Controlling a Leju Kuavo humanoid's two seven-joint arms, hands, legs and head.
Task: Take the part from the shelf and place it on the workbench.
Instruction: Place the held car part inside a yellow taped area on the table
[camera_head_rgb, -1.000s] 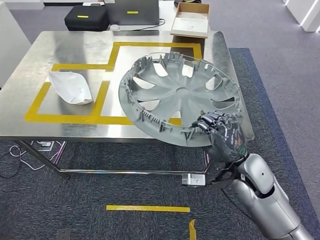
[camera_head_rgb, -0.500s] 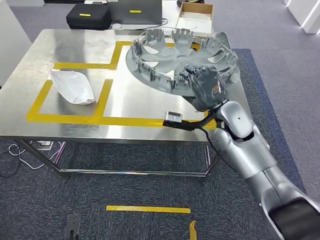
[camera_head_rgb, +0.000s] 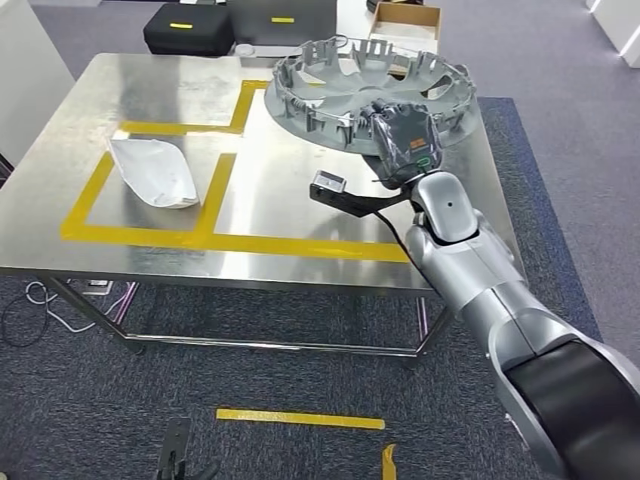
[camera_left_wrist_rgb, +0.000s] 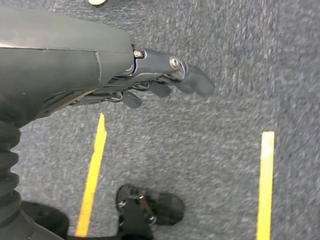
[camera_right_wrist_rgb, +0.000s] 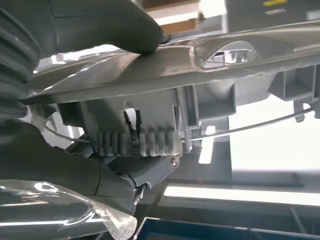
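You are looking down on the steel bench (camera_head_rgb: 151, 90), which carries yellow tape lines (camera_head_rgb: 204, 238) marking out rectangles on its top. Take the bench as your landmark for everything else.

The grey wheel cover (camera_head_rgb: 332, 85), the part in this task, sits over the far right corner of the bench, ribbed inner side up and close to level. Its underside hangs above the steel, not touching it. Your right arm (camera_head_rgb: 490, 300) reaches in across the near right edge of the bench, and the right hand (camera_head_rgb: 404, 140) grips the cover's near rim. In the right wrist view the thick thumb (camera_right_wrist_rgb: 113, 25) presses on one face of the rim while the darker fingers (camera_right_wrist_rgb: 109, 182) close under the toothed clips on the other face, so the hold is firm.

A white bag-like item (camera_head_rgb: 155, 170) lies on the left part of the bench, inside a taped rectangle, well apart from the cover.

Beyond the far edge of the bench stand a black case (camera_head_rgb: 189, 28) and a shallow cardboard box (camera_head_rgb: 405, 20).

Your left hand (camera_left_wrist_rgb: 151, 80) hangs over the grey carpet (camera_left_wrist_rgb: 226, 75) with its fingers loosely extended, holding nothing.
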